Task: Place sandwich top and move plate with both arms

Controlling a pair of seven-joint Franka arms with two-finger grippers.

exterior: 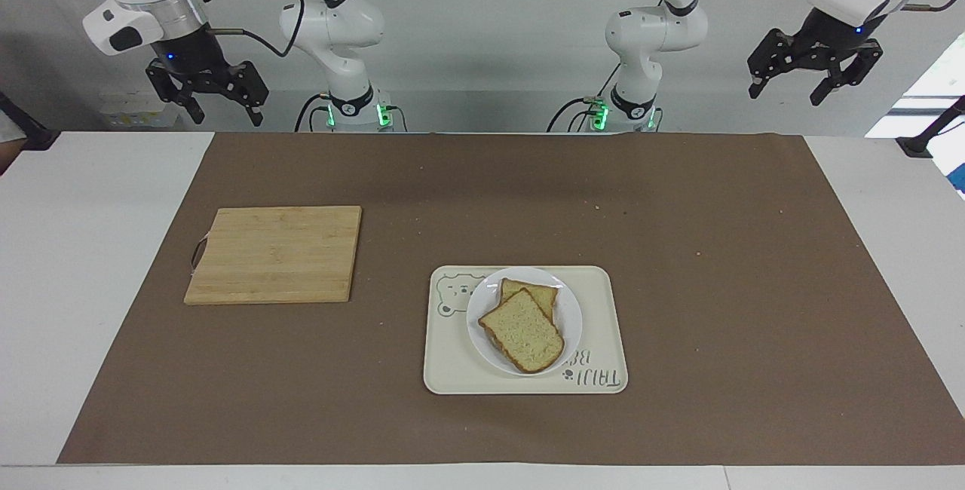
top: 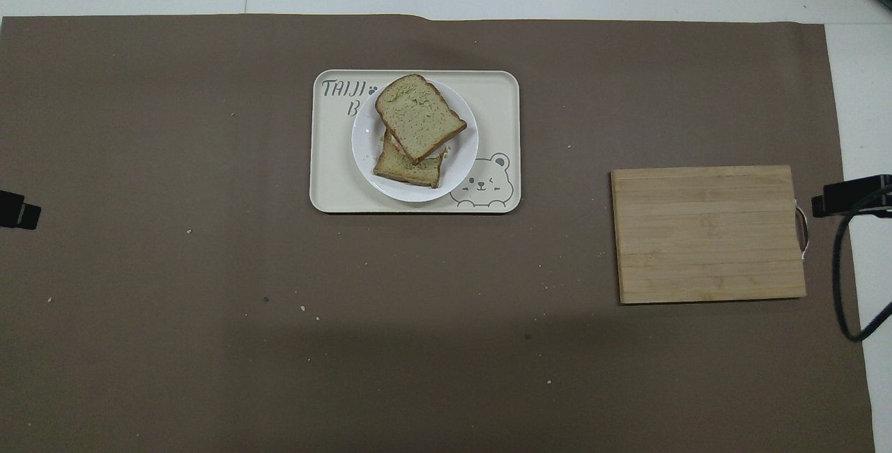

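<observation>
The sandwich top (exterior: 522, 330) (top: 420, 117), a pale speckled slice with a brown crust, lies askew on a lower slice (exterior: 537, 295) (top: 408, 167) on the white plate (exterior: 571, 307) (top: 463, 159). The plate sits on a cream tray (exterior: 452, 362) (top: 334, 181). My left gripper (exterior: 785, 94) hangs open and empty, high above the table's edge at the left arm's end. Its tip shows in the overhead view (top: 17, 209). My right gripper (exterior: 226, 114) waits open and empty, high above the right arm's end. Its tip shows in the overhead view (top: 847, 195).
A wooden cutting board (exterior: 275, 252) (top: 707, 233) lies on the brown mat (exterior: 716, 286) toward the right arm's end, nearer to the robots than the tray. Small crumbs are scattered on the mat.
</observation>
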